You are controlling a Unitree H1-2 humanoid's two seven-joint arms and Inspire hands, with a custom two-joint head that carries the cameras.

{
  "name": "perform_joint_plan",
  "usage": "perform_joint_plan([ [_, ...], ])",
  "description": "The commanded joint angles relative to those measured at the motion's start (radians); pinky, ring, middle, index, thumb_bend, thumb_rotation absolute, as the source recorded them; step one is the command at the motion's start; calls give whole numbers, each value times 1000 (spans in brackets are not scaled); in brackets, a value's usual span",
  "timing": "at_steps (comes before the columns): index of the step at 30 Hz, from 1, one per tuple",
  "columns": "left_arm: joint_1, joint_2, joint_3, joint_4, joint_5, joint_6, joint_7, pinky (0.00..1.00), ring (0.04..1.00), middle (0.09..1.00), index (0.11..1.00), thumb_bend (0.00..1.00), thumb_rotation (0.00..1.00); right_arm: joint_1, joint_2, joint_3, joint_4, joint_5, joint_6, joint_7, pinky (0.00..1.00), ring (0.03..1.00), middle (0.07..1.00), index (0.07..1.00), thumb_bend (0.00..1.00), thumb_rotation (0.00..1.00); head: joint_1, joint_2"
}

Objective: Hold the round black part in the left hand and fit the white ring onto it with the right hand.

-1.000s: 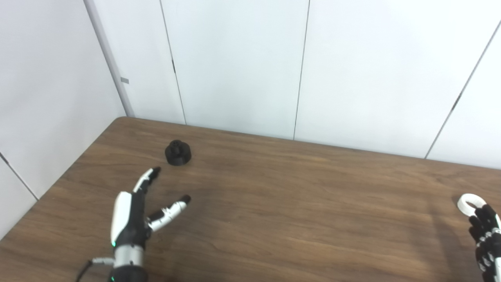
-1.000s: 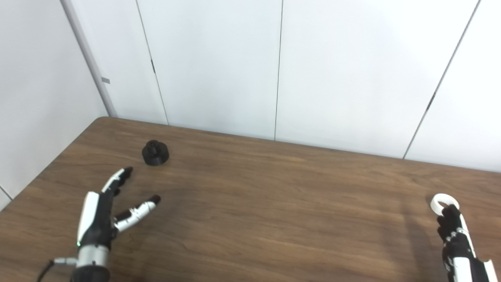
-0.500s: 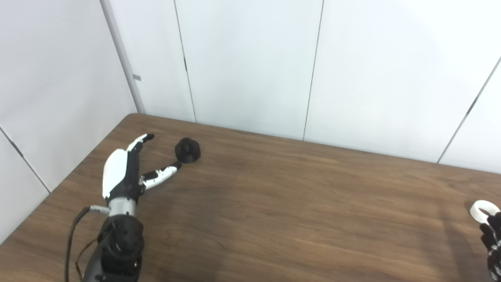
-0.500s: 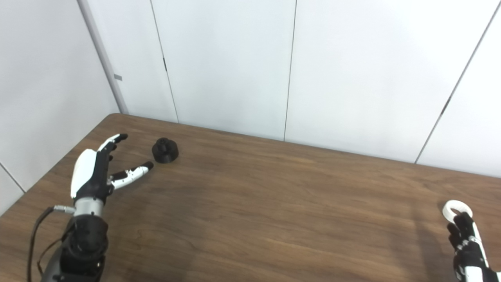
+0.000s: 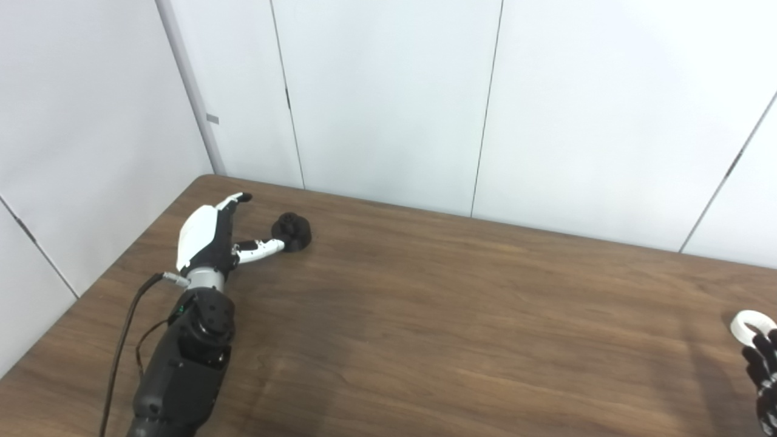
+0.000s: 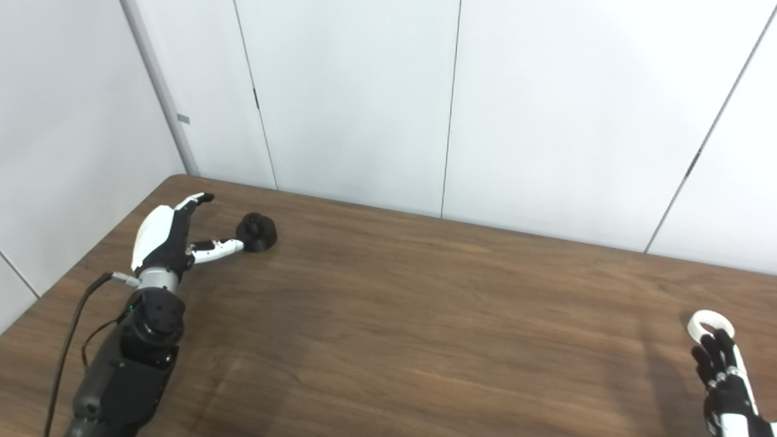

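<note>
The left hand (image 5: 209, 240) has moved forward along the left edge of the tabletop toward the far left corner. Its thumb now reaches the black part (image 5: 292, 232), with the fingers spread apart. The camera has also shifted a little.

Brown wooden table (image 5: 425, 315); round black part (image 5: 292, 231) far-left, white ring (image 6: 709, 321) right edge.
</note>
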Motion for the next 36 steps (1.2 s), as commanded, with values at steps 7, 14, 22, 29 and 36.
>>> perform_joint_plan([
  [7,-77,78,-69,82,62,11,15,1000,996,960,874,1000,396,87,48,16,67,0,11,-14,1000,956,971,1000,402,1000,-7,0],
  [14,-99,106,-108,158,79,1,35,1000,1000,992,875,1000,447,83,44,21,81,40,-11,18,996,972,985,1000,423,1000,-9,-3],
  [22,-133,115,-130,215,83,1,40,1000,1000,991,857,1000,453,75,47,16,94,35,-13,15,1000,980,992,1000,433,1000,-19,-6],
  [29,-173,113,-144,256,78,13,36,1000,1000,987,849,997,438,76,52,18,93,27,-14,11,1000,972,990,1000,438,1000,-24,-7],
  [36,-210,114,-170,286,78,3,32,1000,1000,980,842,979,436,78,52,20,92,19,-11,9,1000,969,984,1000,418,1000,-30,-9],
])
